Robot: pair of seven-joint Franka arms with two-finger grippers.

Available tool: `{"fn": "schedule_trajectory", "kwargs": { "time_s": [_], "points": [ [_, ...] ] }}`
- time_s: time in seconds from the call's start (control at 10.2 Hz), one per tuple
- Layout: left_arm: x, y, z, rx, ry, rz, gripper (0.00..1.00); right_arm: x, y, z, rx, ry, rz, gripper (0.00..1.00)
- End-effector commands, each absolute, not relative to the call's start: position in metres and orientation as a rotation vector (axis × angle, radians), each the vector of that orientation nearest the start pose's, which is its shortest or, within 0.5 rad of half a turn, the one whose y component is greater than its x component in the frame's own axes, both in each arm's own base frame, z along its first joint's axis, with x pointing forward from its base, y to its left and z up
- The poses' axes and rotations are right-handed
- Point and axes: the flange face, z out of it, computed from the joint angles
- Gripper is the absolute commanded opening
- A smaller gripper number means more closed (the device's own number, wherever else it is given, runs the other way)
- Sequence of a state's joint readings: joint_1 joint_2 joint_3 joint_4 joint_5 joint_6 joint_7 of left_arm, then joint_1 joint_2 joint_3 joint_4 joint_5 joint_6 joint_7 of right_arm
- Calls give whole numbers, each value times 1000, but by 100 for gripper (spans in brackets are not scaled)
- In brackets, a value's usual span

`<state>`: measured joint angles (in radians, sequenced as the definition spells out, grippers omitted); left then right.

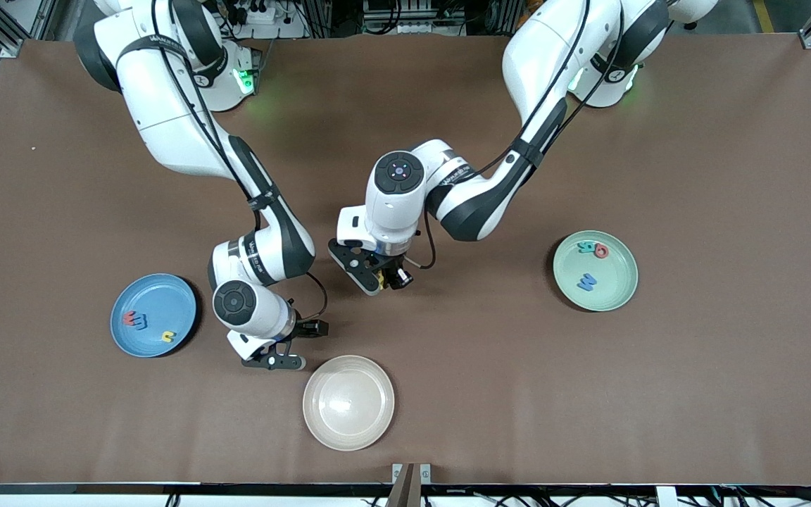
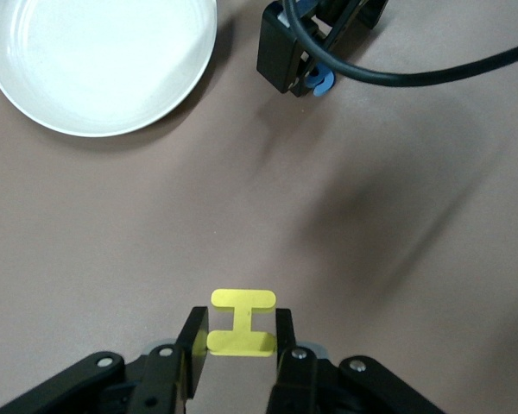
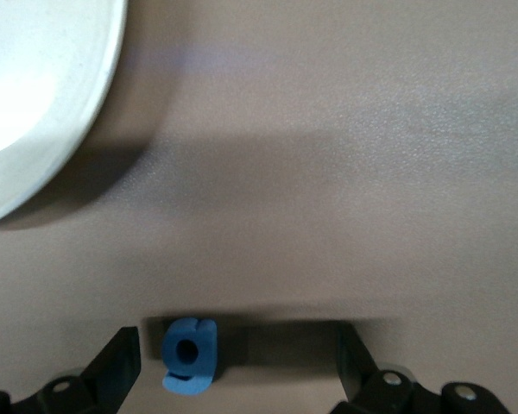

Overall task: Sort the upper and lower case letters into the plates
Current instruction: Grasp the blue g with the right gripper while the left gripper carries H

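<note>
Brown counter [image 1: 659,394] carries it all. Left arm comes in from its base & bends down over mid counter; right arm reaches down between blue plate [image 1: 154,315] & cream plate [image 1: 348,402].

Mint plate [image 1: 595,270] sits toward left arm's end, w/ 3 letters in it: blue one [image 1: 587,282], teal one [image 1: 586,246], red one [image 1: 601,251]. Blue plate sits toward right arm's end, w/ a red-and-blue pair [image 1: 135,320] & a yellow letter [image 1: 167,336].

Left gripper [image 2: 242,341] hangs over bare counter, its fingers [image 2: 192,345] pinching a yellow H [image 2: 242,323] by the ends of its lower bar; the H's top bar sticks out past the fingertips.

Right gripper [image 3: 242,362] is low at the counter just beside the cream plate, fingers [image 3: 121,362] spread wide. Blue lowercase g [image 3: 190,354] lies between them, close to one finger, well apart from the other. Touching or not: can't tell.
</note>
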<state>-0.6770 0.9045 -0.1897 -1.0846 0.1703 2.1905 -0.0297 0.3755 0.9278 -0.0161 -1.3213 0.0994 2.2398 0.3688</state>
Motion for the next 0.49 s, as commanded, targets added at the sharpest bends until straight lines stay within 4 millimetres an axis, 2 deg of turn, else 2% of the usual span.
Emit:
{"fn": "schedule_trajectory", "kwargs": {
  "time_s": [0.0,0.2,0.29,0.39],
  "points": [
    [622,-384,342,-2839,1573,297,24,693,270,173,-3102,125,42,100],
    [622,-383,342,-2840,1571,297,24,693,270,173,-3102,128,42,100],
    [622,-383,342,-2840,1570,297,24,693,270,173,-3102,128,42,93],
    [622,-384,341,-2839,1573,299,24,693,270,173,-3099,135,42,16]
  ]
}}
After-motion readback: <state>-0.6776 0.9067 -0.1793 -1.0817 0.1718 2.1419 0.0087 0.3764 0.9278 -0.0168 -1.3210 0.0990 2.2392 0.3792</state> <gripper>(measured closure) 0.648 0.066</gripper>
